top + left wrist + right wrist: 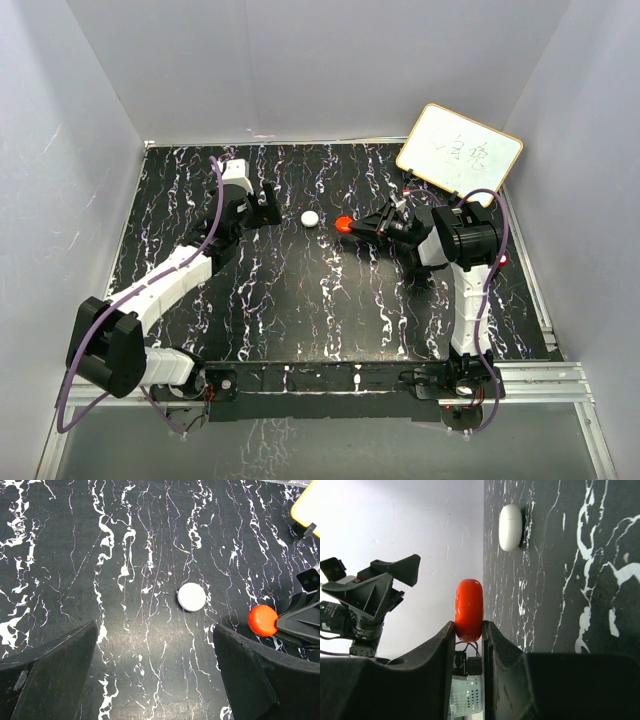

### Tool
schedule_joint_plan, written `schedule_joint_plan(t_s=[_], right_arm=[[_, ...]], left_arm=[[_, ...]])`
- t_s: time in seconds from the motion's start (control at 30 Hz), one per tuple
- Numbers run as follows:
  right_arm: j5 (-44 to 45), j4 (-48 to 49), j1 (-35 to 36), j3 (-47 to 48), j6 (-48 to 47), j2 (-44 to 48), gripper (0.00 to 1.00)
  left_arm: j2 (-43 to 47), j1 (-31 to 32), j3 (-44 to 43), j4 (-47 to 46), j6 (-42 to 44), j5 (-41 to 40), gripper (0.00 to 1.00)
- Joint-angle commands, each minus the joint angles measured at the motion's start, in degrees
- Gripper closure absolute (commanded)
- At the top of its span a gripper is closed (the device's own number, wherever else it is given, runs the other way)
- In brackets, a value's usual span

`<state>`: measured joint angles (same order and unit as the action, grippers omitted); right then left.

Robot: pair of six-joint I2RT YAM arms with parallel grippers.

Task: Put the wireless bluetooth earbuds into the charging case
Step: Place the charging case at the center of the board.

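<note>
Black marbled tabletop (330, 310) (white veins), plain pale walls (330, 70), whiteboard (460, 148) far-right corner.

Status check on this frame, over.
Left gripper open, empty. Right gripper shut on charging case, case closed. White disc lies on table between the grippers.

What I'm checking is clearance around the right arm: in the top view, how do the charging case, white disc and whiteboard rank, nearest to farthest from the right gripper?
1. charging case, clamped at the fingertips of the right gripper.
2. white disc, lying just to its left.
3. whiteboard, leaning at the back right.
</note>
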<state>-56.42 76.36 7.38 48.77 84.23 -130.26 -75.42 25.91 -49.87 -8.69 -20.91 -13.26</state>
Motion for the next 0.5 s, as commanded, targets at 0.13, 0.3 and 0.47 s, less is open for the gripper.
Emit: schedule_joint_plan(t_s=[0.13, 0.3, 0.47], right_arm=[[1.9, -9.3, 0.5, 2.0, -9.2, 3.9, 1.00], [3.0, -15.2, 1.0, 2.7, -13.7, 4.9, 1.00], [4.8, -22.6, 1.6, 3.5, -19.1, 6.5, 1.00]], left_arm=[[2.7, -0.9, -3.3, 3.1, -1.3, -0.1, 0.01], [2.4, -1.2, -5.0, 5.1, -1.7, 0.7, 0.02], [2.6, -1.8, -6.0, 6.0, -2.4, 2.3, 0.02]])
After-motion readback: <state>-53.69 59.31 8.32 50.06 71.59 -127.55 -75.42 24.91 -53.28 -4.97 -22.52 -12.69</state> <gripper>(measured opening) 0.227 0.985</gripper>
